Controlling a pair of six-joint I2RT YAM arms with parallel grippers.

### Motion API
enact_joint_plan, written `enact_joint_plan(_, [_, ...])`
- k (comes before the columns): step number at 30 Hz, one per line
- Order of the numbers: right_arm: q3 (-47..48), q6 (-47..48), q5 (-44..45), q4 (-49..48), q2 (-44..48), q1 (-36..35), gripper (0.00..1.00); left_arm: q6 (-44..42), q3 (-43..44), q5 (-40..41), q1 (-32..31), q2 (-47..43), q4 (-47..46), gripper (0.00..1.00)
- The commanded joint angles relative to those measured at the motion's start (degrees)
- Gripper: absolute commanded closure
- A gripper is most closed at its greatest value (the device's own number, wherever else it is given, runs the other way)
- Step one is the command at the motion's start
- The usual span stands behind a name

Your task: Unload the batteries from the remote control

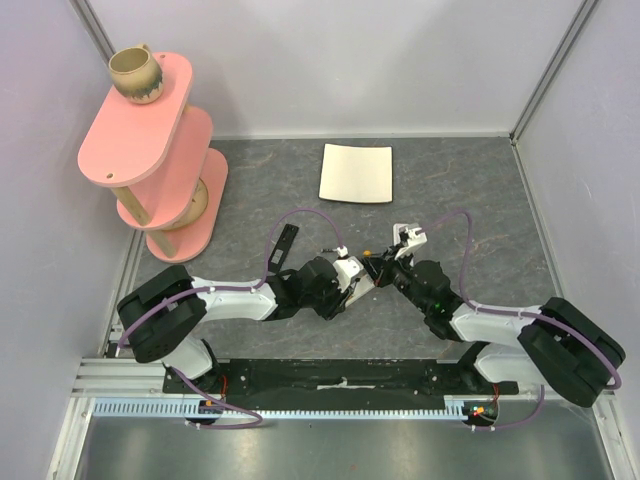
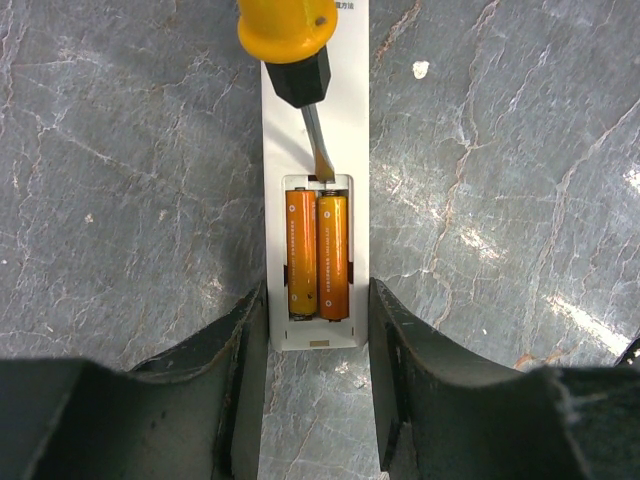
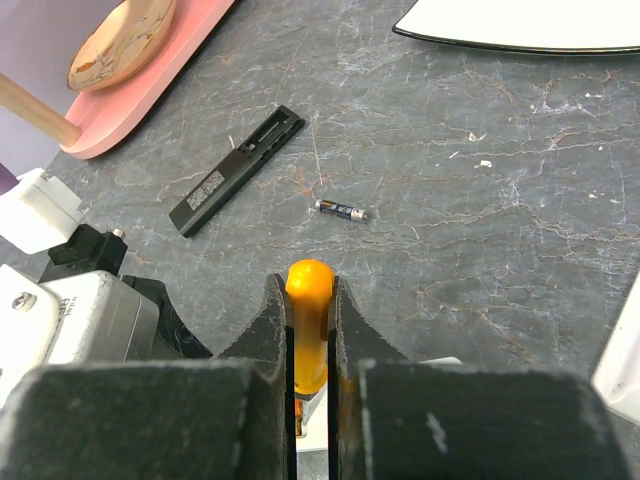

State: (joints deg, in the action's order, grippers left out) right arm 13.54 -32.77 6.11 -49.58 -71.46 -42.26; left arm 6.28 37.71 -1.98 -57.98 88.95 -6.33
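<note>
Two batteries [image 2: 320, 255] lay along the remote [image 2: 340, 120] clamped in the left pincer [image 2: 318, 320]; the right pincer [image 3: 312, 330] held a screwdriver [image 2: 290, 40] at their far ends.

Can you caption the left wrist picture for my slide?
Left tool grips the white remote; a screwdriver pokes at the end of two orange batteries.

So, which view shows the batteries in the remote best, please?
Left wrist: both batteries lie side by side in the bay of the remote control. Top external hides them; right wrist misses the bay.
</note>
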Motion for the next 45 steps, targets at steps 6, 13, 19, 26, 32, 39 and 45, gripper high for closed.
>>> enact_joint_plan(6, [-3.6,0.3,-0.1,-2.5,3.1,-0.5,1.0,-1.4,0.0,-1.2,-0.1,2.5,2.2,0.84])
enact_joint_plan(13, [-4.4,0.6,0.6,-3.0,2.4,-0.6,1.0,-1.4,0.3,-1.3,-0.2,3.4,2.1,0.84])
enact_joint_plan(19, [-4.0,-0.1,0.1,-6.3,-2.5,-1.2,1.0,-1.4,0.3,-1.3,-0.2,3.6,2.2,0.84])
enact_joint_plan(26, [-4.0,-1.1,0.0,-8.1,-4.6,-1.9,1.0,-1.4,0.2,-1.2,-0.2,3.6,2.2,0.86])
enact_joint_plan(32, [-4.3,-5.8,-0.7,-9.3,-4.7,-1.9,1.0,-1.4,0.2,-1.1,-0.2,3.7,2.1,0.94])
enact_joint_plan(39, [-6.4,-15.1,-4.0,-17.5,-6.3,-1.9,1.0,-1.1,0.3,-1.1,-0.2,3.9,2.0,0.98])
enact_joint_plan(45, [-7.1,-19.5,-5.1,-22.0,-5.3,-1.9,1.0,-1.1,0.2,-1.1,-0.1,4.0,1.9,0.98])
